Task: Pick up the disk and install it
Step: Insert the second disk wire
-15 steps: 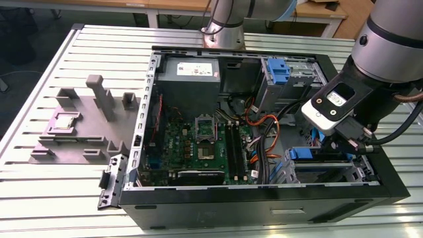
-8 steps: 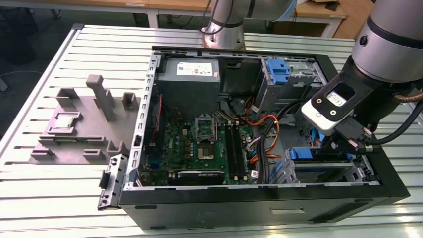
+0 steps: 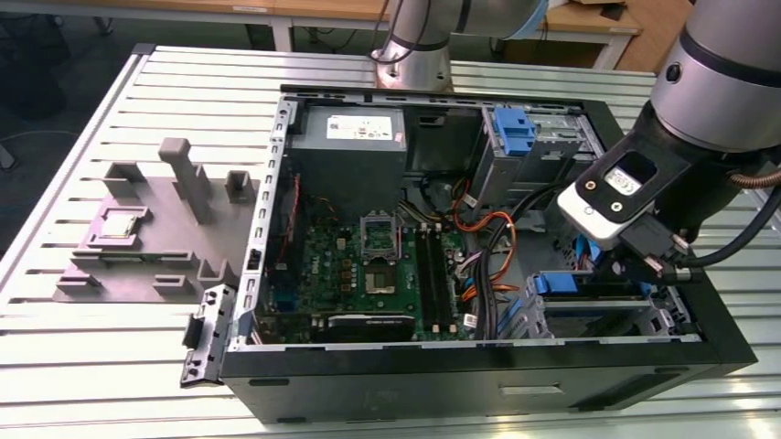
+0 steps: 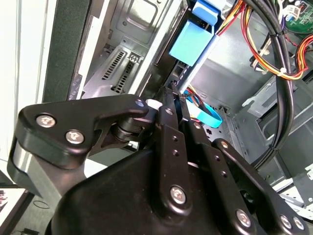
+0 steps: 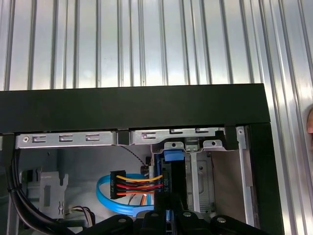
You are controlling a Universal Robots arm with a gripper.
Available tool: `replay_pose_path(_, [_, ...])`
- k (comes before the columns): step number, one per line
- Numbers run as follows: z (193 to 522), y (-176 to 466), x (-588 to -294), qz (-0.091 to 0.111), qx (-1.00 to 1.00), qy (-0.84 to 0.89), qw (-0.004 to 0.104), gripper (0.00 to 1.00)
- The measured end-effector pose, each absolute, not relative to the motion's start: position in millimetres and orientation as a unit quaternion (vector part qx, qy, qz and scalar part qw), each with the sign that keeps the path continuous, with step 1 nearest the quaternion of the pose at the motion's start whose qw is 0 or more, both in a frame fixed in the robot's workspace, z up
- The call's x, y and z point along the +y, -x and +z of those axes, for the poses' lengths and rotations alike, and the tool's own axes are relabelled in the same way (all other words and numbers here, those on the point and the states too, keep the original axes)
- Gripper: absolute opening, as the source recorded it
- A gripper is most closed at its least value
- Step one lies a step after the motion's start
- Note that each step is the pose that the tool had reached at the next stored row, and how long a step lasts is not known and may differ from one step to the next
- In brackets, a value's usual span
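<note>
The gripper (image 4: 172,105) reaches down into the open computer case (image 3: 488,375) at the exterior view's right, fingers closed edge-on around the disk (image 5: 172,188), gripping it. The disk hangs directly below the gripper, standing on its edge with its long axis running down into the drive bay (image 5: 203,181). The arm (image 3: 714,82) leans over the case's rim, wrist angled downward.

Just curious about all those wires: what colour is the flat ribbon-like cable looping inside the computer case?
Light blue. The flat cable shows best in the first wrist view.
</note>
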State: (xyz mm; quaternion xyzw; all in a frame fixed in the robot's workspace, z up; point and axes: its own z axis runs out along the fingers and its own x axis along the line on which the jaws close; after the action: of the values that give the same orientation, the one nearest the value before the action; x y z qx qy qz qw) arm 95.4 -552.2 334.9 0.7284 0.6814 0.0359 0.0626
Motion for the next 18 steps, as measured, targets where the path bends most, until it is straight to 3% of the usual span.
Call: replay_pose_path(18, [333.8, -95.4, -552.9, 0.041, 0.685, -0.725, 0.059, 0.16])
